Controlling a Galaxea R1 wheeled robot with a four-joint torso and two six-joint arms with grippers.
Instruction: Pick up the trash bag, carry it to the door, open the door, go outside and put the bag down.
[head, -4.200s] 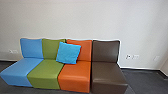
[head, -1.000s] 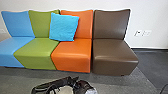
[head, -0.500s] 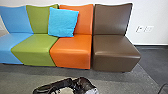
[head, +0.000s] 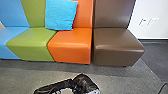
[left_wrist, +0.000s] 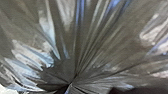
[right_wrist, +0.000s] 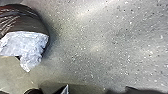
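Observation:
The black trash bag (head: 86, 83), with a pale patch low on it, stands out at the bottom of the head view. My left gripper (head: 71, 83) is at its left side, at the end of the black left arm, and is shut on the bag. Creased, shiny plastic of the bag (left_wrist: 100, 45) in the left wrist view gathers to one tight point. In the right wrist view the rounded bag (right_wrist: 27, 18) shows its crumpled pale patch beside bare floor. The pose of my right gripper cannot be made out.
A row of blue, green, orange and brown seats (head: 116, 47) spans the area ahead, with a bright blue pillow (head: 60, 15) on it. Speckled grey floor (head: 120, 77) lies in front. A thin dark cable (head: 163, 88) is at the right edge.
The head camera has tilted lower and closer, bringing floor, bag and left arm into view. Over the last second, bag and arm keep nearly the same place while the floor shifts up behind them.

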